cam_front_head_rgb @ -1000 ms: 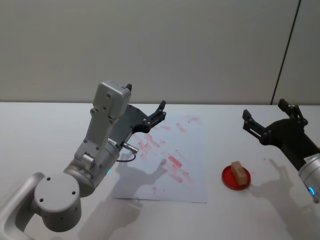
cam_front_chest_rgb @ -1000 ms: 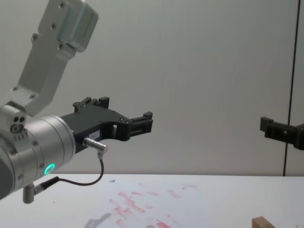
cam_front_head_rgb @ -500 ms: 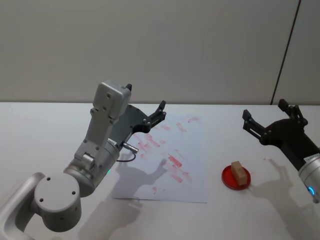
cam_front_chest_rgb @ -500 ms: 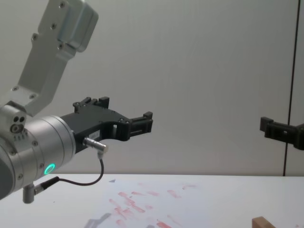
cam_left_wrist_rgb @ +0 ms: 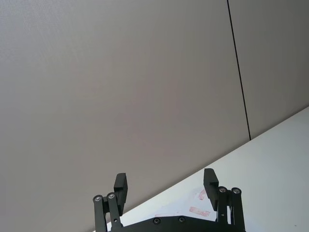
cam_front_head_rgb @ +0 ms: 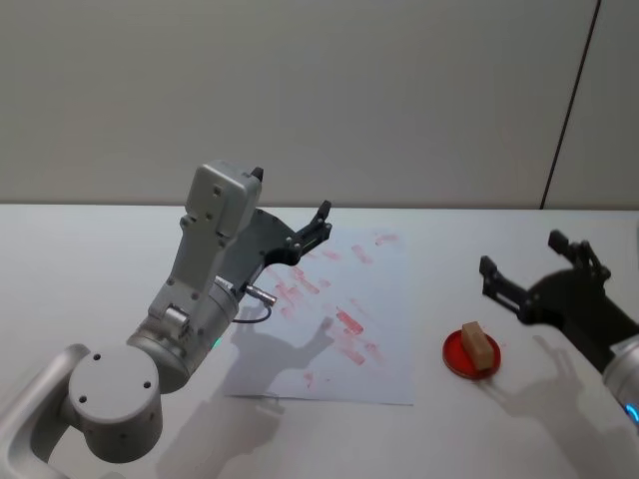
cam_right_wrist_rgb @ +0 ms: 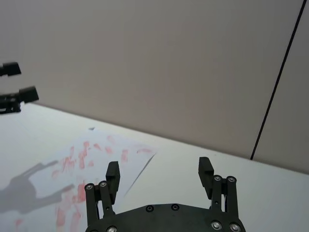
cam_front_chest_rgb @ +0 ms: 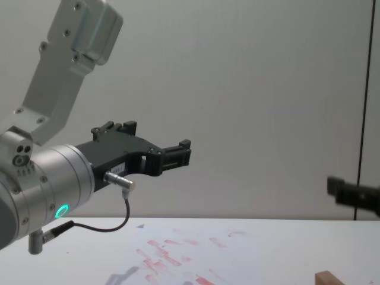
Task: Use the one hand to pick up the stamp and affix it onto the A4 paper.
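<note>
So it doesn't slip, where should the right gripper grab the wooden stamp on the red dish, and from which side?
Probably from above, pinching the stamp across its two long side faces: it stands proud of the red dish, top clear. The open right gripper hovers nearby; the left gripper idles over the A4 paper.

the white table [cam_front_head_rgb: 100, 239] carries the a4 paper [cam_front_head_rgb: 389, 329] and a red dish [cam_front_head_rgb: 454, 358].

Red dish [cam_front_head_rgb: 454, 352] on white table [cam_front_head_rgb: 80, 249]
</note>
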